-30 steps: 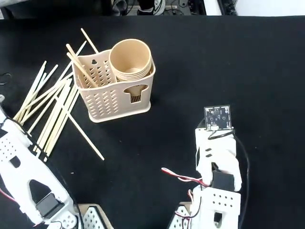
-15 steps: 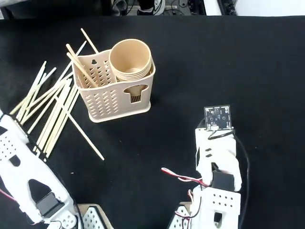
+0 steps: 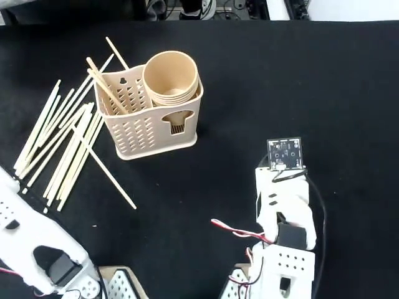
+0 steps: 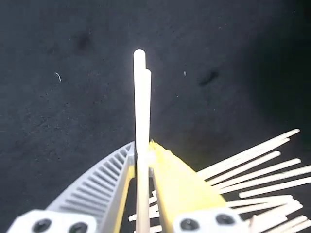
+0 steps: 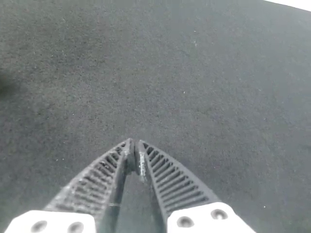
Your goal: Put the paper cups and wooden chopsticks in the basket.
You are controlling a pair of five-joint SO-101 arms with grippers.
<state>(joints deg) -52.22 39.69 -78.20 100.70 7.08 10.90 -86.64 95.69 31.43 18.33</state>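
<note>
Chopsticks (image 3: 62, 140) lie fanned on the counter (image 3: 280, 81) just left of the basket (image 3: 149, 134) in the high view. A few already stand in the compartment on the pile's side, next to the stacked paper cups (image 3: 171, 78). Your left claw (image 4: 142, 158) is clenched on what looks like two of them. This held pair (image 4: 141, 97) sticks straight out past the fingertips, in line with the claw.

In the high view your left arm (image 3: 31, 249) sits at the pile's lower ends, and the sticks' long axes run up and to the right, toward the basket. The basket therefore lies to the right of the claw, roughly across the pair's own length. You will likely need to carry the pair that way and tip it upright over the rim.

Your right claw (image 5: 132, 150) is clenched on nothing over bare counter. It sits on the far side of the basket from the pile, so the left arm is the nearer one.
</note>
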